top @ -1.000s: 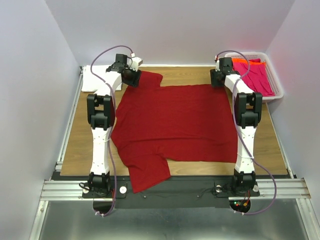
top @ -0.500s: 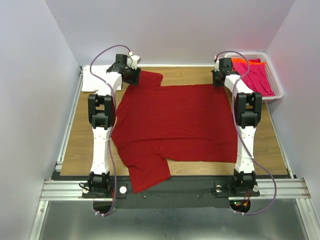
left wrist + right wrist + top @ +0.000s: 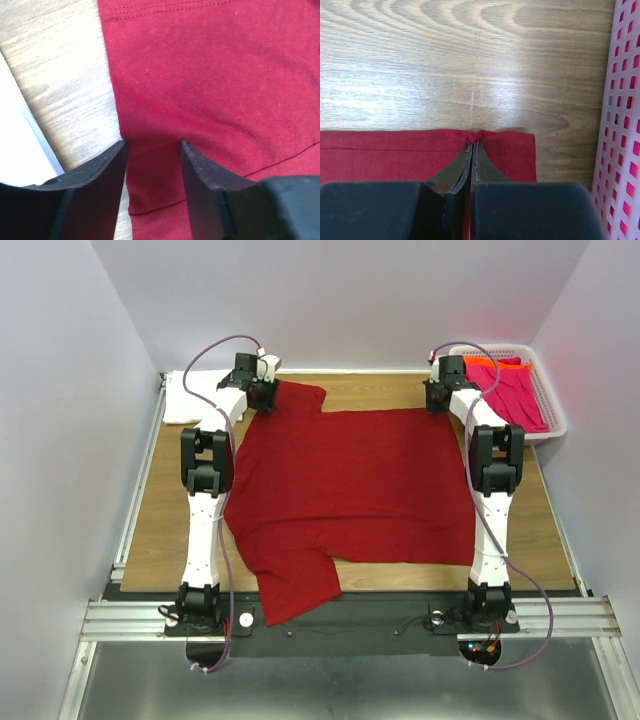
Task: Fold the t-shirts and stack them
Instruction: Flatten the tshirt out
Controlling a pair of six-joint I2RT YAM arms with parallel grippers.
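Counter: a wood-grain top (image 3: 150,525) with long pale streaks in the grain. Bare board shows along its left edge, far edge and right edge.
Room: plain pale walls (image 3: 340,300) close in the counter on the left, far and right sides.
Near edge: a silver rail frame (image 3: 130,618) runs along it and carries both arm bases. In front of it lies a dull metal sheet (image 3: 340,685).
Dark red t-shirt (image 3: 350,480): spread flat over the middle of the counter. Its hem runs towards the right edge. One sleeve points at the far left corner and the other droops over the near edge.
White t-shirt (image 3: 185,398): folded flat in the far left corner, just beside the red sleeve.
Basket (image 3: 555,415): white lattice plastic in the far right corner, close to the red shirt's far hem corner but apart from it.
Pink t-shirt (image 3: 515,390): lying in the basket.
Orange t-shirt (image 3: 490,361): a strip of it shows at the basket's far end, beside the pink one.
Left gripper (image 3: 152,150): low over the far sleeve near the far left corner. Its fingers (image 3: 102,172) stand a modest gap apart with red cloth lying between them, not clamped.
Right gripper (image 3: 472,146): at the shirt's far right hem corner. Its fingers are pressed together on the hem, which puckers at the tips.
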